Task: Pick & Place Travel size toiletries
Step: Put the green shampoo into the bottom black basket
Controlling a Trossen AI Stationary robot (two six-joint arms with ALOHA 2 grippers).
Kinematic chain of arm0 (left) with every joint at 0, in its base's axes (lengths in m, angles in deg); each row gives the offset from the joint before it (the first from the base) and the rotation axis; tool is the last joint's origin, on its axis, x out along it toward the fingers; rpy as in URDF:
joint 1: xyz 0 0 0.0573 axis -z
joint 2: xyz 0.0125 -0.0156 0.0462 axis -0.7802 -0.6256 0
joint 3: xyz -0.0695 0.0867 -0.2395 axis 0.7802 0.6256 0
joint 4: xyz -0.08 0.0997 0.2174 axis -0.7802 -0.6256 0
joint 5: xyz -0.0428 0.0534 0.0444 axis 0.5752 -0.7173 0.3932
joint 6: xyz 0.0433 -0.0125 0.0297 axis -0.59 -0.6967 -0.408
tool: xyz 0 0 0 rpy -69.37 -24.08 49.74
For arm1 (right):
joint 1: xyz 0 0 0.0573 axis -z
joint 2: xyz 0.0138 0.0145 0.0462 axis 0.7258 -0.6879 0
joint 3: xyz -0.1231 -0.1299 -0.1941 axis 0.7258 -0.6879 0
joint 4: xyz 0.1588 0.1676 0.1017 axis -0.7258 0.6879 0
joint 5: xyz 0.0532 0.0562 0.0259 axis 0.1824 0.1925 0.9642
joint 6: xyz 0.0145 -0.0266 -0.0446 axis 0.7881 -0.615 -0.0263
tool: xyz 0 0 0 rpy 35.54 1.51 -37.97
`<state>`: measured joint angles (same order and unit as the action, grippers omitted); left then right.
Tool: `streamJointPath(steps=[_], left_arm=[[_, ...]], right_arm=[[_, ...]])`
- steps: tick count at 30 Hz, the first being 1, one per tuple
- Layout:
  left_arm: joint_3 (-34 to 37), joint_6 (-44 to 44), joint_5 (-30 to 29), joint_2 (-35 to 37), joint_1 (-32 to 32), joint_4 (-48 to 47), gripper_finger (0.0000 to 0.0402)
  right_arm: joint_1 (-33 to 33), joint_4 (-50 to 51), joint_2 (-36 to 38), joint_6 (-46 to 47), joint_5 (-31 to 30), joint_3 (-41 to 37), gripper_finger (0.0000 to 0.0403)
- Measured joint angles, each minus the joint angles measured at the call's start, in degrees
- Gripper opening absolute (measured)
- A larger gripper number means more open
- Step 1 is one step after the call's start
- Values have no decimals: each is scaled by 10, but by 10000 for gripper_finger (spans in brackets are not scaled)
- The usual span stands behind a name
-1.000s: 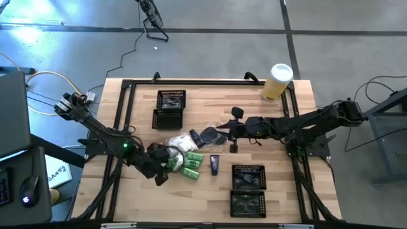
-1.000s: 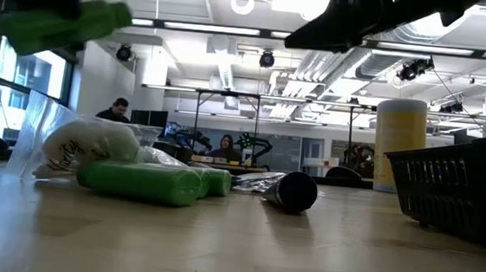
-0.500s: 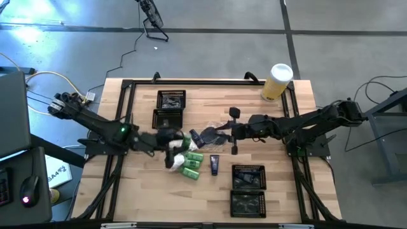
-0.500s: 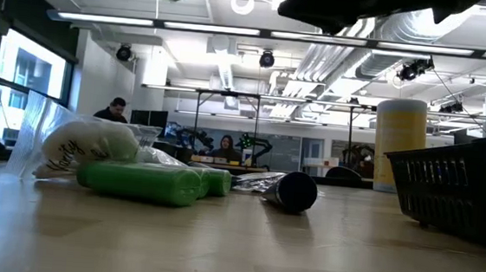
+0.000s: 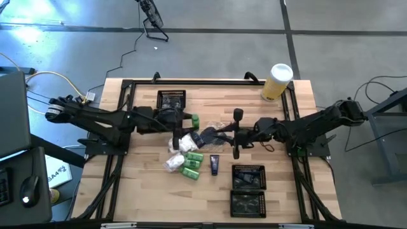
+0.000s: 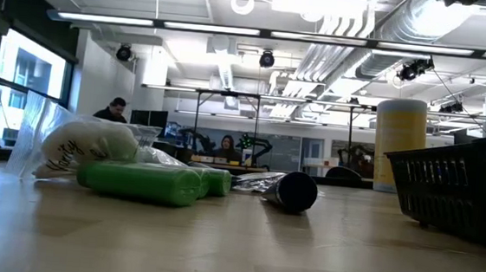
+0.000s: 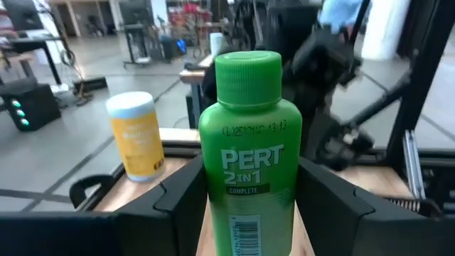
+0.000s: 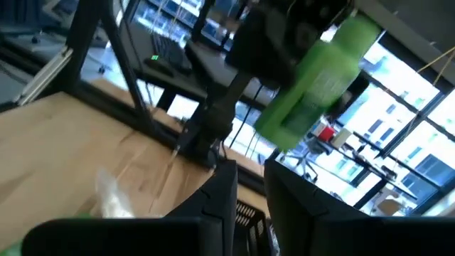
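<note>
Left end effector (image 5: 189,121) clamped on green bottle (image 7: 249,153), carried above counter (image 5: 286,184) beside far mesh tray (image 5: 170,100); bottle's long axis across fingers, cap up. Right end effector (image 5: 237,133) nearly closed, empty, over pile, farther from tray.

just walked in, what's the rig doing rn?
Sorting travel toiletries. The left gripper holds a green bottle in the air near the black mesh trays at the table's back. The right gripper hovers over the remaining pile of green bottles, packets and a dark tube at mid-table; I can't tell if it holds anything.
</note>
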<state>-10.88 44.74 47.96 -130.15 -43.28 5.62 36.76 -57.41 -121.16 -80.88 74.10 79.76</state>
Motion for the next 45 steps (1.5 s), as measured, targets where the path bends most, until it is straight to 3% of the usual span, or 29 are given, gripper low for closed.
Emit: streamJointPath(steps=[4,13,24,28,37,45], left_arm=[[0,-33,35,-5,-6,1,186],[0,-49,62,-8,-5,3,186],[0,-63,76,-8,-5,-6,186],[0,-63,76,-8,-5,-17,186],[0,-63,76,-8,-5,-29,186],[0,-74,76,-8,-5,-33,186]], right_arm=[[0,-9,0,9,-2,0,66],[19,-28,0,143,30,0,88],[38,-50,-35,285,55,4,261],[52,-55,-67,317,61,24,300],[70,-61,-140,347,138,99,303],[67,-30,-155,348,147,106,302]])
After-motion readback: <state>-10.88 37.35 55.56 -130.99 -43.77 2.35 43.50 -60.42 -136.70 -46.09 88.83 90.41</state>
